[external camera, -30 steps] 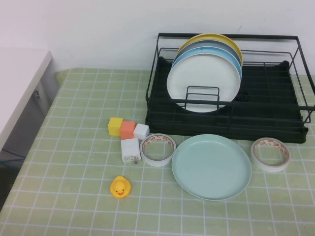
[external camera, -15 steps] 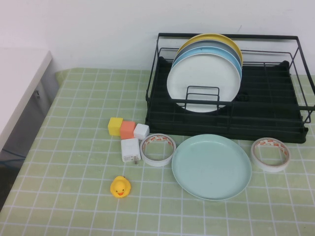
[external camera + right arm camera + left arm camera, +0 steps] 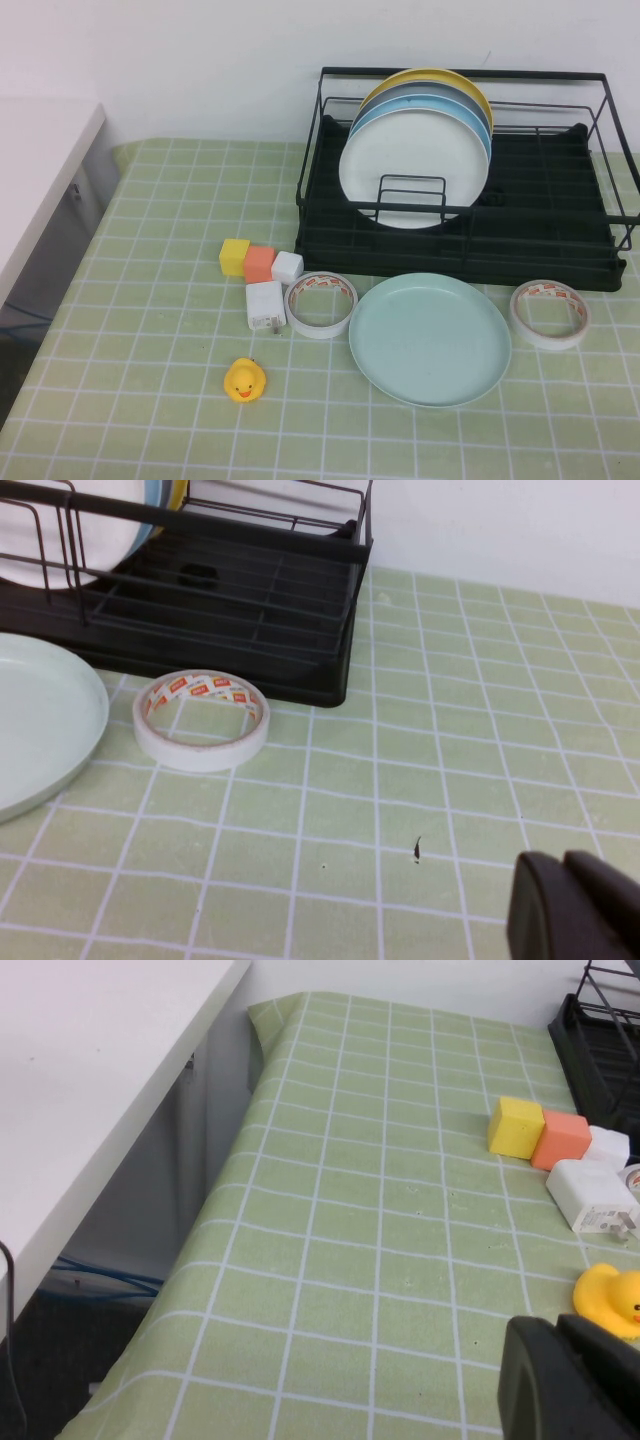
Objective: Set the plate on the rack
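The pale mint-green plate (image 3: 430,338) lies flat on the green checked cloth, just in front of the black wire rack (image 3: 560,250); its edge shows in the right wrist view (image 3: 40,730). The rack (image 3: 250,580) holds several upright plates: white in front, then light blue, grey and yellow. Neither arm shows in the high view. My left gripper (image 3: 570,1380) is shut and empty, well above the cloth near the yellow duck (image 3: 610,1300). My right gripper (image 3: 575,905) is shut and empty, over the cloth to the right of the plate.
Two tape rolls (image 3: 321,304) (image 3: 549,313) flank the plate. A white charger (image 3: 265,305), yellow, orange and white cubes (image 3: 260,262) and the duck (image 3: 244,380) lie left of it. A white counter (image 3: 80,1080) borders the table's left edge.
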